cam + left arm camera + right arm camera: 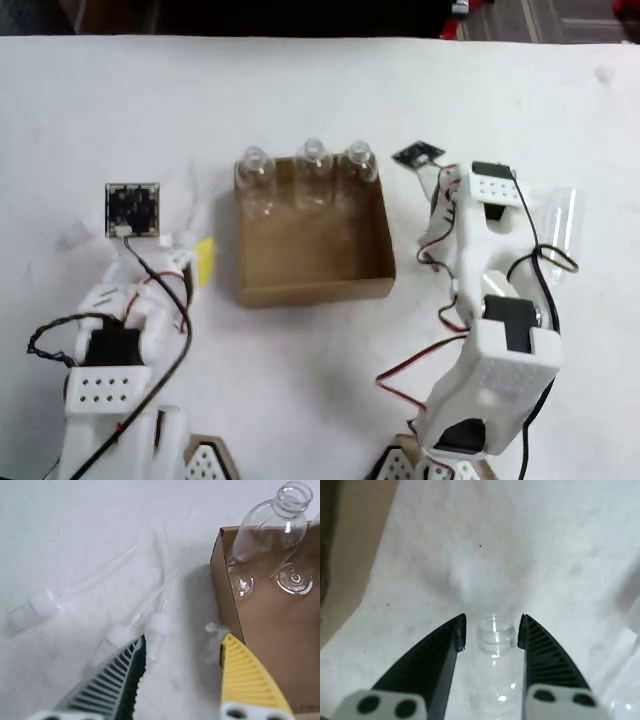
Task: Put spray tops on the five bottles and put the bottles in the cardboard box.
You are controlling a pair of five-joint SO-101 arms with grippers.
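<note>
The cardboard box [312,288] sits mid-table with three clear uncapped bottles [313,172] standing along its far wall. In the left wrist view, my left gripper [182,642] is open just outside the box wall [223,597]. A white spray top [156,628] lies at its grey fingertip, with two more spray tops [44,606] on the table beyond. My right gripper [492,630] is open around another clear bottle [495,634], whose open neck sits between the black fingertips. A further bottle [560,225] lies on its side to the right of the right arm [492,260].
The small black board [132,208] left of the box is my left arm's camera board, and the dark piece [418,154] by the box's far right corner is my right arm's. Red and black cables [420,370] trail beside the right arm. Open white table stretches beyond the box.
</note>
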